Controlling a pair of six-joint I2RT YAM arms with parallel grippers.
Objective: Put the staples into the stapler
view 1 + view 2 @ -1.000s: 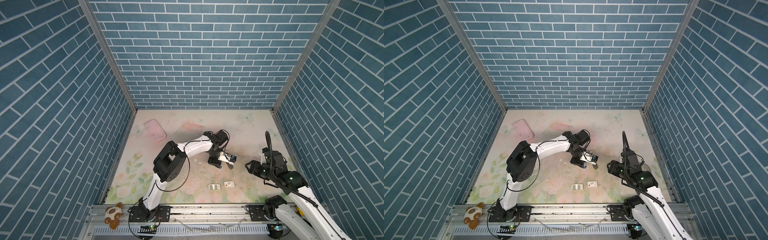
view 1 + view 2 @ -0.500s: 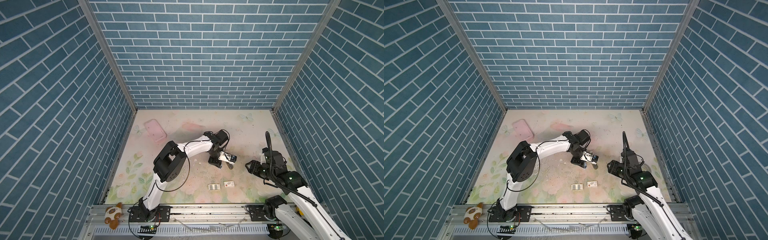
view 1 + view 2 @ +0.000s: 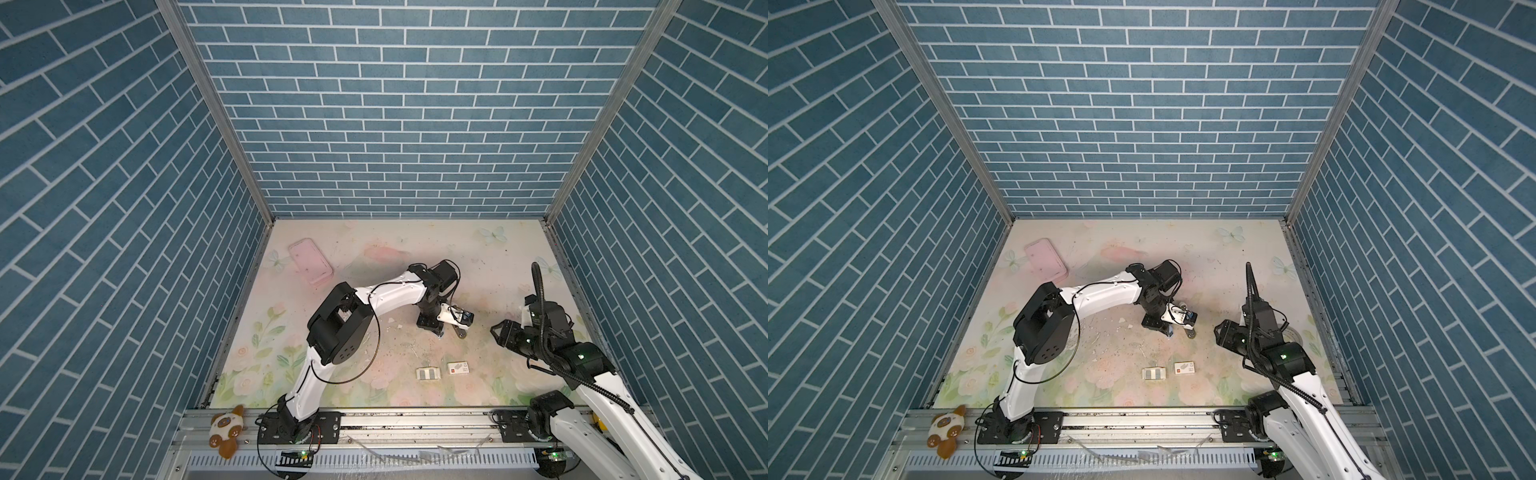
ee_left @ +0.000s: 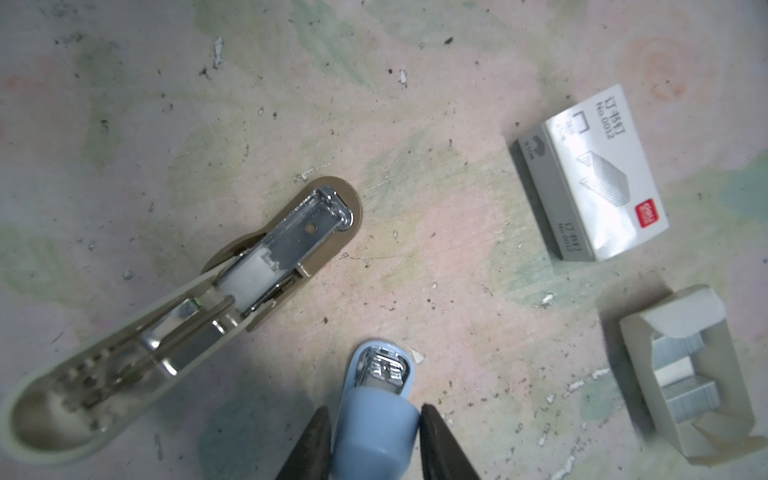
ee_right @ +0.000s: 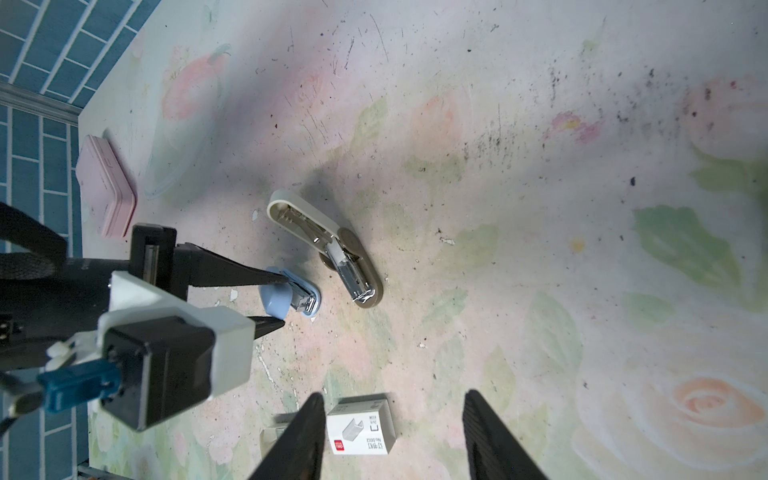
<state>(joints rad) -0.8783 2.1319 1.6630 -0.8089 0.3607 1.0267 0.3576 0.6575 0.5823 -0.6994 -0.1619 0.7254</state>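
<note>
Staples (image 4: 688, 392) sit in the card tray (image 4: 636, 349) on the table (image 4: 415, 249), beside the white sleeve (image 4: 598, 178); your left end effector (image 4: 375, 409) clamps the blue stapler (image 4: 380, 374); your right end effector (image 5: 394, 395) stands half open nearby.

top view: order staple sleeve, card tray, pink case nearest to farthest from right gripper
1. staple sleeve, front, closest to the right gripper
2. card tray, just left of the sleeve
3. pink case, back left corner

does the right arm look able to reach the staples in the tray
Likely yes: the right gripper hangs open near the staples, nothing covers them, and the left gripper grips the blue stapler.
</note>
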